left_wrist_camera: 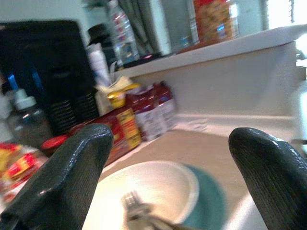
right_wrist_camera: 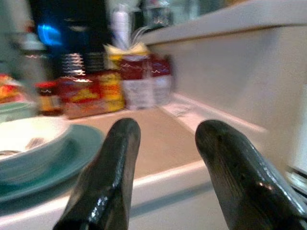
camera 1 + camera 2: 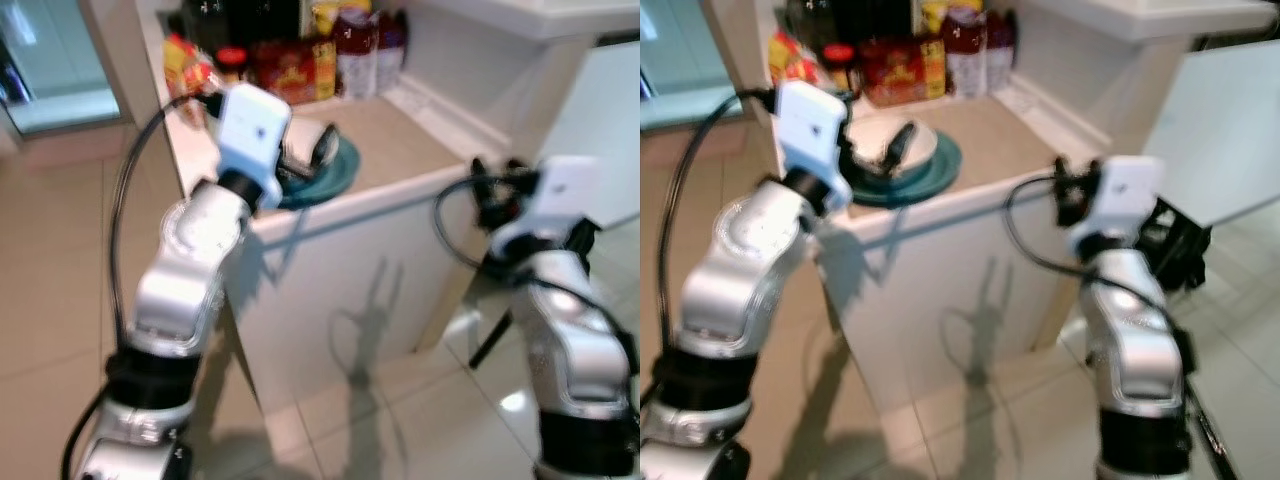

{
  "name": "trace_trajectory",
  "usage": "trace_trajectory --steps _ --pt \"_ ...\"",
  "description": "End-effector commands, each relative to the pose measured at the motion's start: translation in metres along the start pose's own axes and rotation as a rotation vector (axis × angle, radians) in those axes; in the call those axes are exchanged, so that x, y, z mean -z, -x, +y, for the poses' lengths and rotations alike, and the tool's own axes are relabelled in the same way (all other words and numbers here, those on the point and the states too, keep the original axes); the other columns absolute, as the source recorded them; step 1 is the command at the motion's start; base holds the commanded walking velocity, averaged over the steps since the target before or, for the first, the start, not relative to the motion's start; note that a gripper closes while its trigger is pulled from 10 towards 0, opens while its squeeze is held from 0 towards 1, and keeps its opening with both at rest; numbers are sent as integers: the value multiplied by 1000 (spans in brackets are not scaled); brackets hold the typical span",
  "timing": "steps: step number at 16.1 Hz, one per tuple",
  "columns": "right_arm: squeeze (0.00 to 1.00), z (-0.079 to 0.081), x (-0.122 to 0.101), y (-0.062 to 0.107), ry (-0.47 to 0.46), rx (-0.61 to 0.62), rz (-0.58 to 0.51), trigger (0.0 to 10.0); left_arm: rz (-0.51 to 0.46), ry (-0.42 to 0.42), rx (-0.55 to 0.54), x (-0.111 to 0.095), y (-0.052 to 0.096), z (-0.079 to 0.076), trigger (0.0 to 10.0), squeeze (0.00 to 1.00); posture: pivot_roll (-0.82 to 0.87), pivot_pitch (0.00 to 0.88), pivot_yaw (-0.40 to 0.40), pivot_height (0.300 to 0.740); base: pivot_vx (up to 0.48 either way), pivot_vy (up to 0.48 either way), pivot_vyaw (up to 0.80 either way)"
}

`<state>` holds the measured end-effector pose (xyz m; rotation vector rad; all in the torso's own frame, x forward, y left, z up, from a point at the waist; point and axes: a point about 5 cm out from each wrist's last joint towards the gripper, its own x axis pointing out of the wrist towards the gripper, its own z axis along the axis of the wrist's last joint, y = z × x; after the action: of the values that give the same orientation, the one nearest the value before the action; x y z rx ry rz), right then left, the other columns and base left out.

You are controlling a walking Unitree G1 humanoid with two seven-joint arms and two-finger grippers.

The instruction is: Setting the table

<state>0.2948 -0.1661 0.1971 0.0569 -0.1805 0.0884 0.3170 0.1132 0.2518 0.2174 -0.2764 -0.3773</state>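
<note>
Left wrist view shows the left pincer (image 1: pixel 168 177) released, fingers wide apart over a white bowl (image 1: pixel 153 187). This bowl holds cutlery (image 1: pixel 136 208) and stands on a teal plate (image 3: pixel 940 165) near the worktop (image 3: pixel 1010 135) front edge. Right pincer (image 2: pixel 165 167), also released, is beside that edge.

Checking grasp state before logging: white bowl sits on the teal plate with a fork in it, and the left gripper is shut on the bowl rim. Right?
Not quite. The bowl does sit on the teal plate with a fork in it, but the left gripper is open, with nothing between its fingers. The left wrist view shows the bowl beyond the spread fingers.
</note>
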Motion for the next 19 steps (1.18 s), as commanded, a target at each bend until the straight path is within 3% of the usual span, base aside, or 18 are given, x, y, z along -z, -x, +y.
trace_trajectory --steps 1,19 --pt "0 -6 -4 2 8 14 -16 10000 -3 3 15 -2 -2 -3 10000 0 59 0 -2 740 356 0 0" --pt "0 -5 0 11 4 -52 17 10000 62 13 40 7 1 -5 10000 0 56 0 2 740 355 0 0"
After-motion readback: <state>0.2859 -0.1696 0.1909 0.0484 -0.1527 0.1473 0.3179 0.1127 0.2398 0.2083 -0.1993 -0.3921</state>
